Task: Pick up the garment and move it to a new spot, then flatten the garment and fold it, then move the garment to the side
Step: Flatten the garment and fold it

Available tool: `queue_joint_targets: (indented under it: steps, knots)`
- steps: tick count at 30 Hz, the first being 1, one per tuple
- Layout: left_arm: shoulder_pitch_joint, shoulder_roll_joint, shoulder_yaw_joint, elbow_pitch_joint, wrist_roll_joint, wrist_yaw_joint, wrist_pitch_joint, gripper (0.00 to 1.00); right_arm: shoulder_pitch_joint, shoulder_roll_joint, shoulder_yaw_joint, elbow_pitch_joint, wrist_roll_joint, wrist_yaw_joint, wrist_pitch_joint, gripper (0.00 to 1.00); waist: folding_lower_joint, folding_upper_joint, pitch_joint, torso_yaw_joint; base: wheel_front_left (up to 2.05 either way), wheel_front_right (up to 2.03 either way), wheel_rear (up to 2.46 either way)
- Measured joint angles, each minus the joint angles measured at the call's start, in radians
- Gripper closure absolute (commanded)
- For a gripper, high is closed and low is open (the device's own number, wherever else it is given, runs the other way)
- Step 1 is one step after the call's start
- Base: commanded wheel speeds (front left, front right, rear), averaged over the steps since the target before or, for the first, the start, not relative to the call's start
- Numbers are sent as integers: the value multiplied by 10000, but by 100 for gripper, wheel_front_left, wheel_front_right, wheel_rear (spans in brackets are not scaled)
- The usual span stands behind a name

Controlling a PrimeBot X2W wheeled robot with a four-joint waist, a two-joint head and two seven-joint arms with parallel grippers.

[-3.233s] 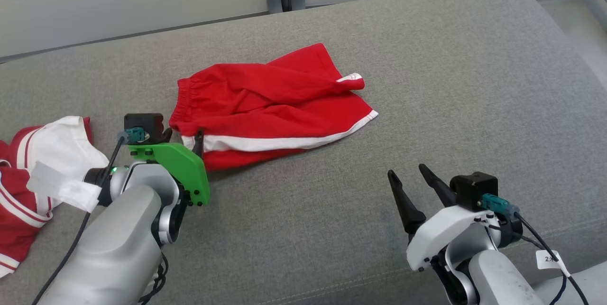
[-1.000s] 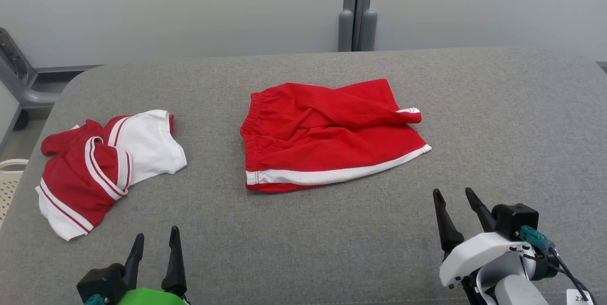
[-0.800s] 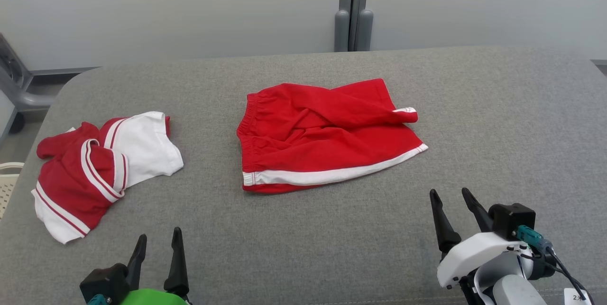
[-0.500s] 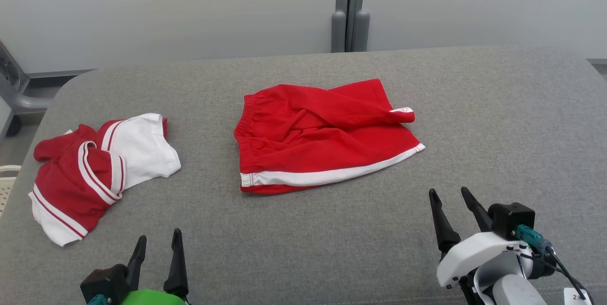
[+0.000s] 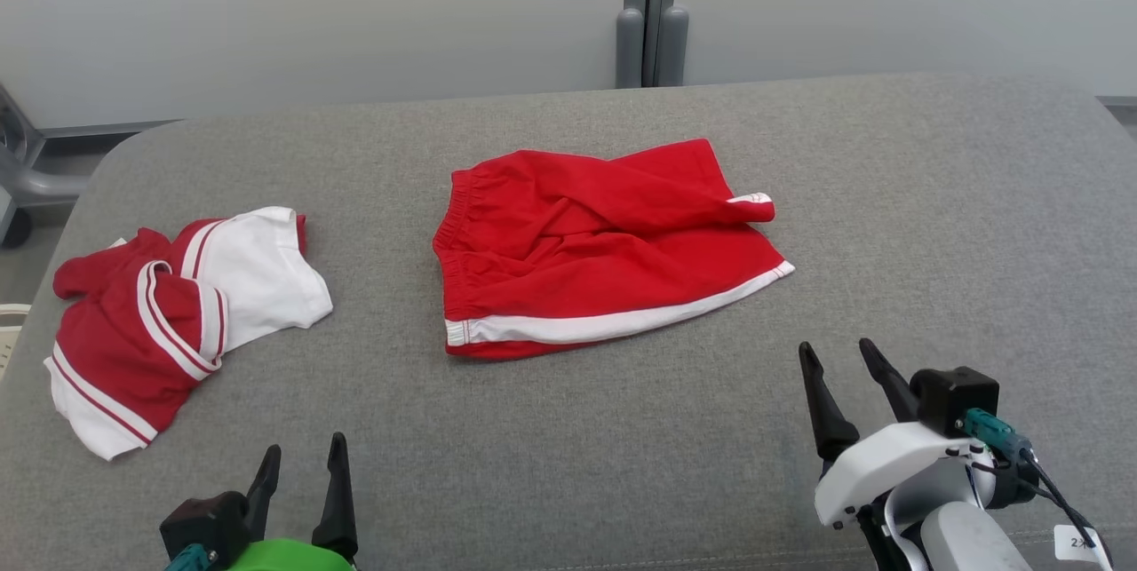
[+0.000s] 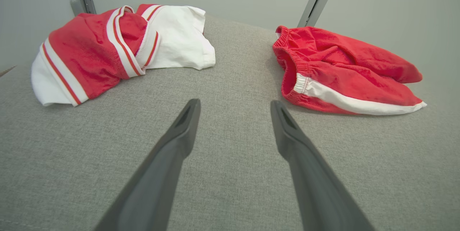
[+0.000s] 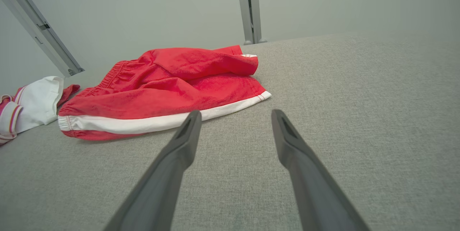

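Note:
The garment, a pair of red shorts (image 5: 595, 260) with a white side stripe, lies crumpled in the middle of the grey padded surface (image 5: 933, 225), waistband to the left. My left gripper (image 5: 306, 447) hovers open and empty at the near edge, well short of the shorts. Open and empty too, my right gripper (image 5: 833, 346) hangs near the front right, just below the shorts' hem corner. In the left wrist view the shorts (image 6: 341, 69) lie beyond and right of the fingertips (image 6: 235, 102). From the right wrist, the shorts (image 7: 161, 83) sit ahead and left of the gripper (image 7: 235, 112).
A second, red-and-white garment (image 5: 169, 313) lies bunched at the left of the surface, also seen as a heap (image 6: 107, 44) from the left wrist. A grey post (image 5: 651, 11) stands against the wall behind. A metal frame (image 5: 22, 171) is at the far left.
Since the oldest frame my left gripper has let go of the shorts' waistband corner and drawn back to the near edge; the camera has swung. Over the last second only the picture drifts.

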Motion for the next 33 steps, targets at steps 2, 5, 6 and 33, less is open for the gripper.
queue_joint_targets:
  steps: [2, 5, 6, 33]
  knots:
    - [-41, 21, -59, -25, 0, 19, 176, 0, -132, 2, -73, -44, -90, 0, 119, 0, 0, 0, 49, -7, 0, 0, 0]
    - [-181, 40, -117, -67, 0, 40, 385, 0, -330, -2, -203, -69, -259, 0, 433, 0, 0, 0, 125, -11, 0, 0, 0]
    - [-293, 61, -157, -92, 4, 40, 495, 0, -425, 2, -309, -63, -401, 0, 700, 0, 0, 0, 176, -12, 0, 0, 0]
    - [-5058, -752, -2063, 2104, 422, -65, 3948, 0, -4286, -314, -1258, 610, -2019, 0, 5724, 0, 0, 0, 2336, 410, 0, 0, 0]
